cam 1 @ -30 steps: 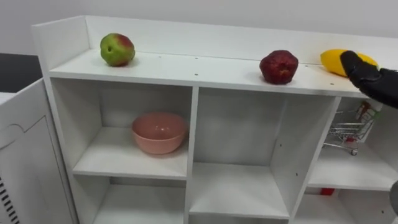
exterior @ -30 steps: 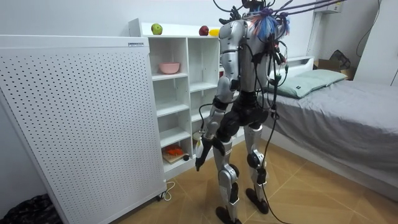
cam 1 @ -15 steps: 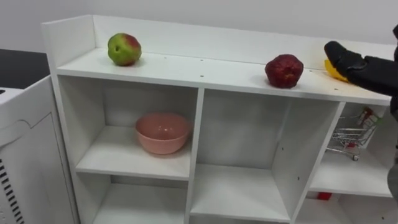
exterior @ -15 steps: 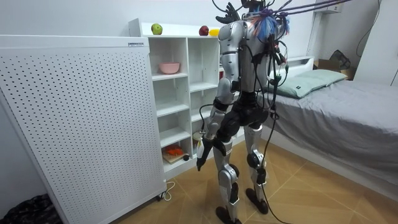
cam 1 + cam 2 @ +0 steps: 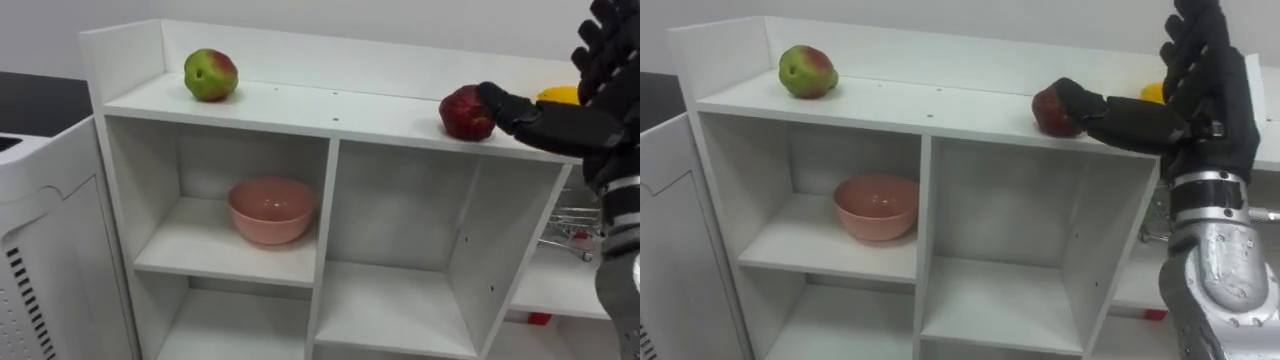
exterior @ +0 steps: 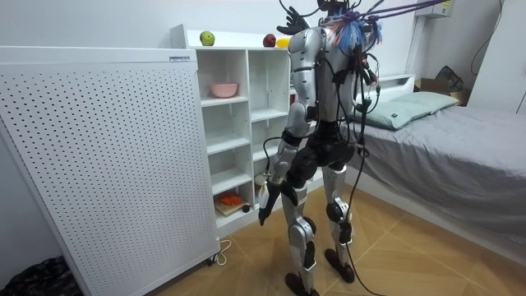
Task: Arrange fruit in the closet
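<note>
On top of the white shelf unit [image 5: 300, 105] lie a green-red apple [image 5: 210, 75] at the left, a dark red fruit [image 5: 462, 113] right of the middle, and a yellow fruit [image 5: 560, 95] at the far right. My right hand [image 5: 1205, 100] is raised over the top board, open, fingers straight up. Its thumb reaches left and touches the red fruit's right side. The hand hides most of the yellow fruit. In the room view I stand facing the shelf, and my left hand [image 6: 264, 207] hangs low beside my thigh.
A pink bowl [image 5: 270, 210] sits in the upper left compartment. A small wire cart [image 5: 578, 225] stands in the right compartment. A white panel [image 5: 45, 250] juts out at the left. A bed [image 6: 460, 131] lies behind me.
My right hand has moved left from the yellow fruit to the red fruit, and its fingers now point up. The view has shifted a little to the left.
</note>
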Robot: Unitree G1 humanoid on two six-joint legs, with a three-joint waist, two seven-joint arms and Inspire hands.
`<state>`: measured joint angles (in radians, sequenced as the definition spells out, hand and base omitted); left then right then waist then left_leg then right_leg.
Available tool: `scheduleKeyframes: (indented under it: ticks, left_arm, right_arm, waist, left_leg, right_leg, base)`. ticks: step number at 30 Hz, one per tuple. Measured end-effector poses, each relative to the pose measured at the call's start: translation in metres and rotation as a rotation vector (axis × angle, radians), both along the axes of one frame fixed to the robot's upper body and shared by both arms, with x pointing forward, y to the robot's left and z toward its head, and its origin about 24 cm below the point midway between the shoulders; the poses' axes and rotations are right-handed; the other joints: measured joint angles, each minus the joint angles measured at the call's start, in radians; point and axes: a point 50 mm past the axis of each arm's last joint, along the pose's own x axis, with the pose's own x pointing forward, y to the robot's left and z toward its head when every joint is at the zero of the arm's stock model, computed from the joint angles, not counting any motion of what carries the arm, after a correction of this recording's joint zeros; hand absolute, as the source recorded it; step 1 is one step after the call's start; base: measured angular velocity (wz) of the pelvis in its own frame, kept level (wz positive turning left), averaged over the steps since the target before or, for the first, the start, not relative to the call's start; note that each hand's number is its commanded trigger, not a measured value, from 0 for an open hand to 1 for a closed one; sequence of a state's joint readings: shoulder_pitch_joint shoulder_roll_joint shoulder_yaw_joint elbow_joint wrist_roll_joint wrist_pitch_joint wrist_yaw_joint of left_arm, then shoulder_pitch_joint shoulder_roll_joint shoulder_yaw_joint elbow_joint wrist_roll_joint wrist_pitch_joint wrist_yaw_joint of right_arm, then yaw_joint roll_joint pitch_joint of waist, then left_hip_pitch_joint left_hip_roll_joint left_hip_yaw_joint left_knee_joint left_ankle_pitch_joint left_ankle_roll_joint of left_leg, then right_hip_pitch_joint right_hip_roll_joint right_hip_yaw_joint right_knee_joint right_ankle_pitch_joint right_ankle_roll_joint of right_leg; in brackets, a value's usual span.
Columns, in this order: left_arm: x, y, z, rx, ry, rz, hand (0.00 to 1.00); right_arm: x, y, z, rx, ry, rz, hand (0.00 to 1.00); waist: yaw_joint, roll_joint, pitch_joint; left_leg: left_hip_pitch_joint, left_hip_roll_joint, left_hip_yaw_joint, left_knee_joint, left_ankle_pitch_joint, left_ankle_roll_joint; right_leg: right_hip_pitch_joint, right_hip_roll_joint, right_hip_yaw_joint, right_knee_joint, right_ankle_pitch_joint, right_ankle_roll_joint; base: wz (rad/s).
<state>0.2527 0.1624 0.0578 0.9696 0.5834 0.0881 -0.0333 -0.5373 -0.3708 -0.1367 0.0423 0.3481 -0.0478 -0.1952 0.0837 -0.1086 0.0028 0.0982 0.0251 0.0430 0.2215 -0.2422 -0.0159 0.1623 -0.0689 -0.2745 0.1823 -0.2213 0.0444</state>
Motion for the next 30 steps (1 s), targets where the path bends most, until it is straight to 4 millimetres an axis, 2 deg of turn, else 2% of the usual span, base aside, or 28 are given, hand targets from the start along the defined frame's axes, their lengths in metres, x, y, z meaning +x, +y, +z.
scheduleKeyframes:
  ticks: [5,14,15,16,17,30]
  left_arm:
    - [-0.004,0.002,0.000,-0.013,0.029,0.007,0.00]
    - [-0.004,0.007,0.002,-0.013,0.034,0.012,0.00]
    - [-0.004,0.007,0.002,-0.011,0.036,0.006,0.00]
    - [-0.004,0.007,0.002,-0.011,0.036,0.005,0.00]
    - [-0.003,0.007,0.002,-0.012,0.035,0.004,0.00]
    - [-0.002,0.007,0.002,-0.015,0.035,-0.004,0.00]
  right_arm:
    - [0.007,-0.005,-0.011,-0.020,0.073,0.013,0.00]
    - [0.012,-0.009,-0.020,-0.050,0.129,0.032,0.00]
    - [0.012,-0.011,-0.020,-0.063,0.135,0.031,0.19]
    - [0.012,-0.012,-0.020,-0.070,0.140,0.032,0.73]
    - [0.012,-0.013,-0.020,-0.080,0.143,0.033,1.00]
    - [0.014,-0.014,-0.021,-0.121,0.164,0.045,1.00]
  waist:
    - [0.016,-0.013,0.0025]
    - [0.028,-0.012,0.0028]
    - [0.026,-0.012,0.0028]
    - [0.026,-0.012,0.0028]
    - [0.027,-0.012,0.0023]
    - [0.030,-0.016,0.0046]
  left_leg:
    - [0.000,0.000,-0.003,0.000,0.000,0.000]
    - [-0.018,-0.003,-0.016,0.001,0.001,-0.001]
    - [-0.015,-0.003,-0.019,0.001,0.001,-0.001]
    - [-0.013,-0.003,-0.019,0.001,0.001,-0.001]
    - [-0.014,-0.003,-0.019,0.001,0.001,-0.002]
    - [0.000,-0.003,-0.022,0.000,0.001,-0.002]
  right_leg:
    - [0.000,0.000,-0.003,0.000,0.000,0.000]
    - [0.000,0.000,-0.017,-0.013,0.000,0.000]
    - [0.003,0.000,-0.024,-0.014,0.000,0.000]
    - [0.003,0.000,-0.027,-0.014,0.000,0.000]
    - [0.002,0.000,-0.027,-0.014,0.000,0.000]
    - [0.015,0.001,-0.029,-0.015,0.000,0.000]
  base:
    - [0.03]
    - [0.02]
    - [0.11]
    - [0.09]
    - [0.05]
    - [0.00]
